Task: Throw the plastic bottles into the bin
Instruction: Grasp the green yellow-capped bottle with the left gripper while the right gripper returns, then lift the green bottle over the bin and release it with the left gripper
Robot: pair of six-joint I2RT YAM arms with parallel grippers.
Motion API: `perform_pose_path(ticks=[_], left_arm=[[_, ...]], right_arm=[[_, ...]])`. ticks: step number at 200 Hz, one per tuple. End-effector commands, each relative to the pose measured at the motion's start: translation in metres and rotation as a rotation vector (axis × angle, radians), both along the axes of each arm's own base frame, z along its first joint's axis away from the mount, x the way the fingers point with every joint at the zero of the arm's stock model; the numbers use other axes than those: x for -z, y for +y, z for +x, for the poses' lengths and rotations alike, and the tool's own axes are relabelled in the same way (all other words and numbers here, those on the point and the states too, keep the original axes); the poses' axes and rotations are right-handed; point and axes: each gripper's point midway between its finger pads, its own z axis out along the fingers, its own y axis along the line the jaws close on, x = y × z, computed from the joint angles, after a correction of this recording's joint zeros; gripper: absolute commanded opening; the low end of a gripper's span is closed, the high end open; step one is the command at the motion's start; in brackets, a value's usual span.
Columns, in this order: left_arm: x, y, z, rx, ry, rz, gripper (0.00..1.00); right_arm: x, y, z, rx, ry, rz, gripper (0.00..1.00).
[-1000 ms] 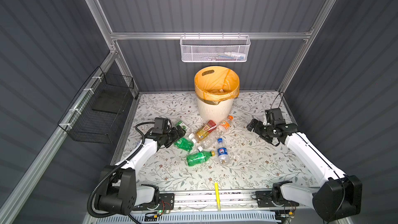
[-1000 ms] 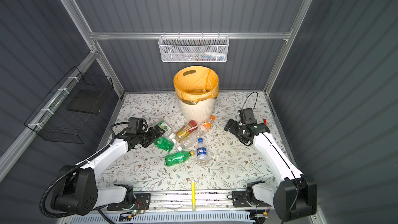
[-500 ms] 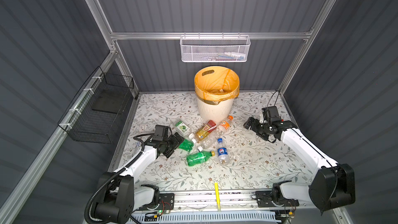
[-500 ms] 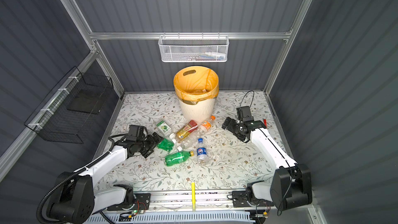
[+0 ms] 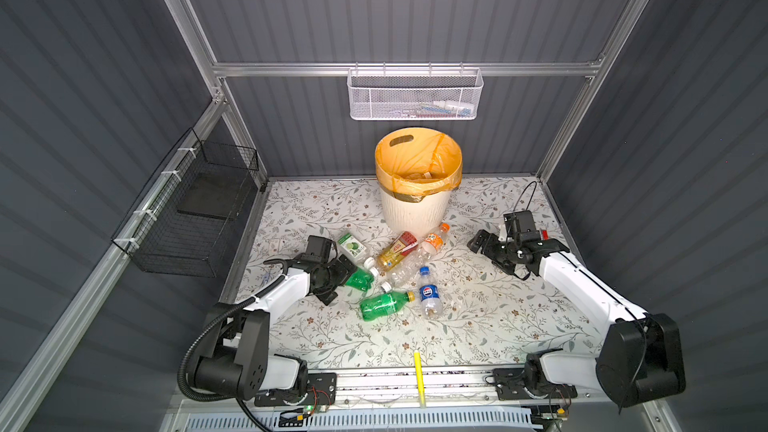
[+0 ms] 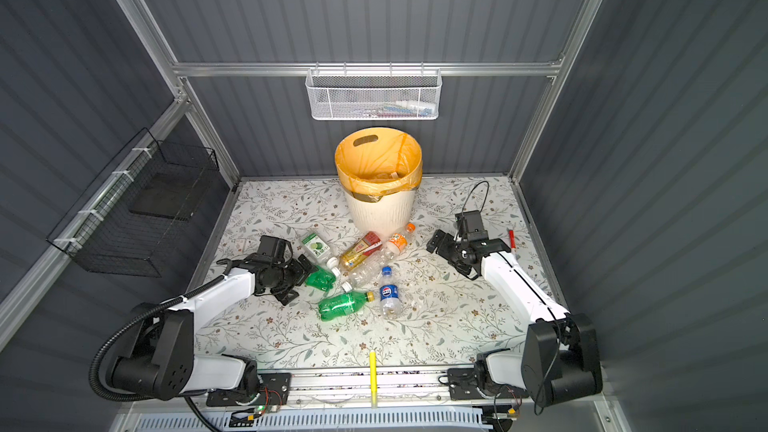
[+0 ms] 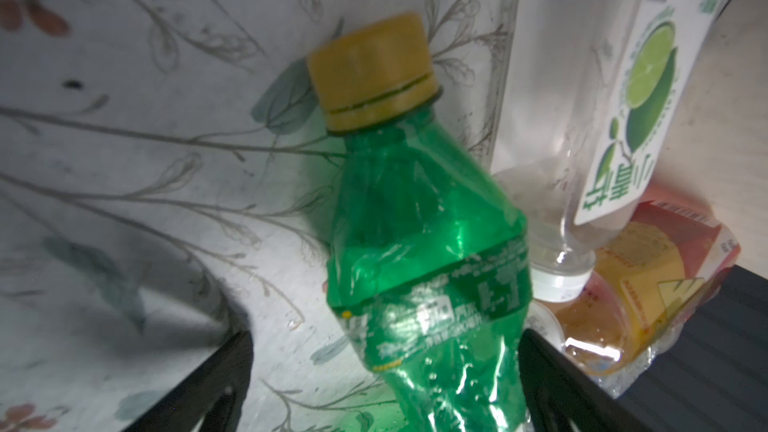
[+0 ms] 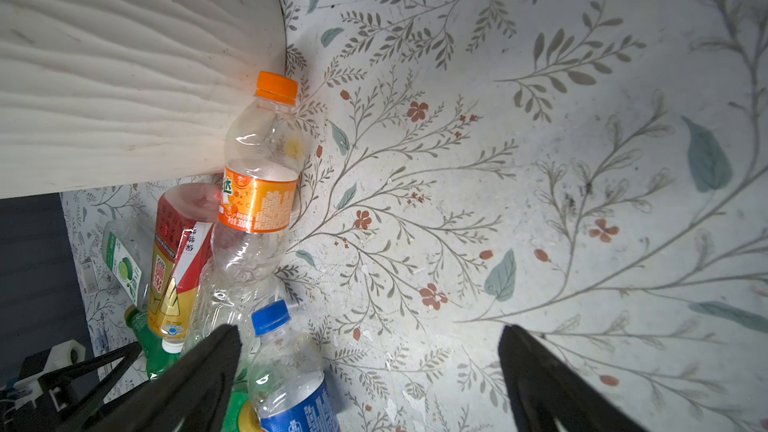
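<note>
The right arm has edged leftward since the earlier frame, and the left arm has dipped slightly lower in the picture. The left end effector [image 5: 341, 283] is open, its black jaws straddling a crumpled green plastic bottle with a yellow cap [image 5: 360, 279] (one jaw stands clear of it). This bottle lies left of centre on the floral-patterned worktop [image 5: 478, 317]. The right end effector [image 5: 488, 253], right of centre, is spread wide and empty. Other plastic bottles [image 5: 428, 297] lie clustered mid-frame, including a clear orange-capped bottle [image 5: 432, 241] just beside the round cream-white ribbed bin with an orange-yellow liner [image 5: 415, 209], which stands upper centre.
</note>
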Motion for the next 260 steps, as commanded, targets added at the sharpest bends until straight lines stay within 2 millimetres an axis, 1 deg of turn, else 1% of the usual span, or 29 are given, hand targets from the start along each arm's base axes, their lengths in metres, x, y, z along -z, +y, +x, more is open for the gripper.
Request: perform_pose_path(ticks=[1, 34, 39, 43, 50, 73, 101, 116, 132, 154, 164, 180, 186, 203, 227, 260], left_arm=[[0.000, 0.001, 0.007, -0.016, 0.025, 0.029, 0.99], [0.016, 0.001, 0.013, 0.039, 0.064, 0.081, 0.98], [0.019, 0.001, 0.013, 0.048, 0.070, 0.089, 0.97], [0.021, 0.002, 0.012, 0.057, 0.075, 0.096, 0.95], [0.024, 0.003, 0.011, 0.069, 0.084, 0.112, 0.92], [0.029, 0.009, 0.001, 0.111, 0.111, 0.149, 0.83], [0.027, 0.019, -0.013, 0.149, 0.118, 0.199, 0.73], [0.027, 0.026, -0.022, 0.171, 0.130, 0.221, 0.70], [0.027, 0.039, -0.027, 0.194, 0.141, 0.239, 0.68], [0.021, 0.058, -0.027, 0.246, 0.149, 0.294, 0.69], [0.019, 0.062, -0.026, 0.277, 0.150, 0.317, 0.76], [0.016, 0.062, -0.023, 0.314, 0.154, 0.329, 0.89], [0.014, 0.060, -0.020, 0.320, 0.144, 0.318, 0.91], [0.009, 0.054, -0.015, 0.320, 0.115, 0.287, 0.93], [0.005, 0.048, -0.013, 0.311, 0.084, 0.252, 0.83], [0.010, 0.044, -0.020, 0.301, 0.081, 0.220, 0.68]], right_arm=[[0.004, 0.005, 0.002, -0.003, -0.006, 0.033, 0.99], [0.012, 0.006, 0.001, -0.010, 0.014, 0.043, 0.99], [0.013, 0.006, 0.001, -0.011, 0.017, 0.043, 0.99], [0.009, 0.007, 0.006, -0.011, -0.008, 0.049, 0.99], [0.010, 0.006, 0.007, -0.009, -0.006, 0.050, 0.99], [0.012, 0.004, 0.006, -0.003, -0.001, 0.051, 0.99], [0.014, 0.001, 0.006, 0.005, 0.005, 0.048, 0.99], [0.014, 0.002, 0.006, 0.004, 0.010, 0.053, 0.99], [0.013, 0.003, 0.007, 0.003, 0.011, 0.059, 0.99], [0.012, 0.003, 0.006, 0.005, 0.013, 0.060, 0.99], [0.010, 0.003, 0.007, 0.003, 0.009, 0.059, 0.99], [0.008, 0.002, 0.008, 0.003, 0.001, 0.054, 0.99], [0.011, 0.001, 0.003, 0.004, 0.024, 0.051, 0.99], [0.010, 0.001, 0.002, 0.006, 0.026, 0.053, 0.99], [0.009, 0.001, 0.002, 0.013, 0.027, 0.055, 0.99], [0.008, 0.001, 0.001, 0.015, 0.031, 0.057, 0.99]])
